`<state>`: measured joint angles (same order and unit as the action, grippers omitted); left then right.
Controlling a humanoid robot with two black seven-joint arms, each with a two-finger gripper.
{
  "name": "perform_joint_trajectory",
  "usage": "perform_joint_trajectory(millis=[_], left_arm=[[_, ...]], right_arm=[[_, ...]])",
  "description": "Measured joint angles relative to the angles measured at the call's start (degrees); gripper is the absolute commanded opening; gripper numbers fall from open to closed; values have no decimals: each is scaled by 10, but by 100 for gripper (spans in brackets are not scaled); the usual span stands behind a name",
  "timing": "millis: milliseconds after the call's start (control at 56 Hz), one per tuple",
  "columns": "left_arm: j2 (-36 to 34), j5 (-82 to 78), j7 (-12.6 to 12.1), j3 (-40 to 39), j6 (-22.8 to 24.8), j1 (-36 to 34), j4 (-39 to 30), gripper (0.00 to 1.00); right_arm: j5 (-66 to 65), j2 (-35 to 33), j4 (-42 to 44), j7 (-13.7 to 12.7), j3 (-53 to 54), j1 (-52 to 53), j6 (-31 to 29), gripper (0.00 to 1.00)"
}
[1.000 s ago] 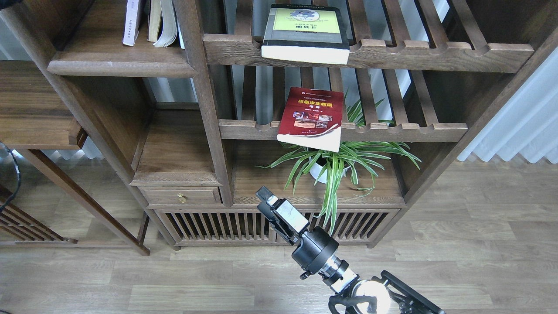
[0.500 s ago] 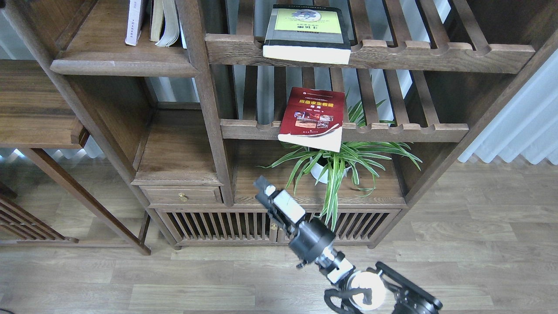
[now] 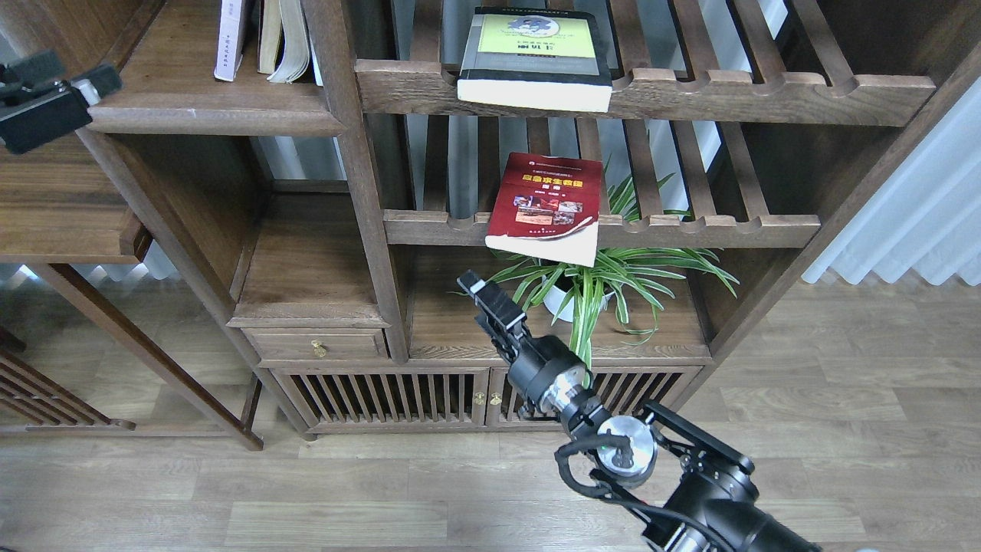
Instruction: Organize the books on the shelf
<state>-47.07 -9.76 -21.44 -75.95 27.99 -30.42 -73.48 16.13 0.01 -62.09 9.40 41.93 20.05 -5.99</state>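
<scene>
Right arm reaching up toward the bookcase, left claw just in at the frame edge, neither holding anything.

My right black claw [image 3: 477, 290] points up-left, below the dark red paperback with photos [image 3: 548, 205], apart from it; seen end-on, can't tell how wide it's open. Left black claw [image 3: 73, 86] sits beside the solid dark brown plank shelf [image 3: 207, 119]; opening unreadable too. Count: at least five task books. Red one overhangs the middle slatted shelf [image 3: 690, 228], thick yellow-green and black one [image 3: 536, 57] overhangs the top slatted shelf [image 3: 766, 96], pale lavender-white one [image 3: 231, 38] stands on the plank with the others.
</scene>
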Motion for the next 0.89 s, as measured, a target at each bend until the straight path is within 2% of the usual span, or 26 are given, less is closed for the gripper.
perform_joint_trajectory(millis=[232,411,518,732,893], left_arm=[[4,-1,-1,-3,0,1,0,100],[4,-1,-1,-7,0,1,1,100],[4,-1,-1,-8,0,1,2,100],[4,-1,-1,-9,0,1,2,100],[4,-1,-1,-9,0,1,2,100]], right_arm=[[38,0,55,0,3,49,23,99],[51,0,74,0,5,71,31,95],[62,0,83,0,7,82,32,85],[87,0,90,1,25,90,32,78],[110,0,99,1,43,92,35,62]])
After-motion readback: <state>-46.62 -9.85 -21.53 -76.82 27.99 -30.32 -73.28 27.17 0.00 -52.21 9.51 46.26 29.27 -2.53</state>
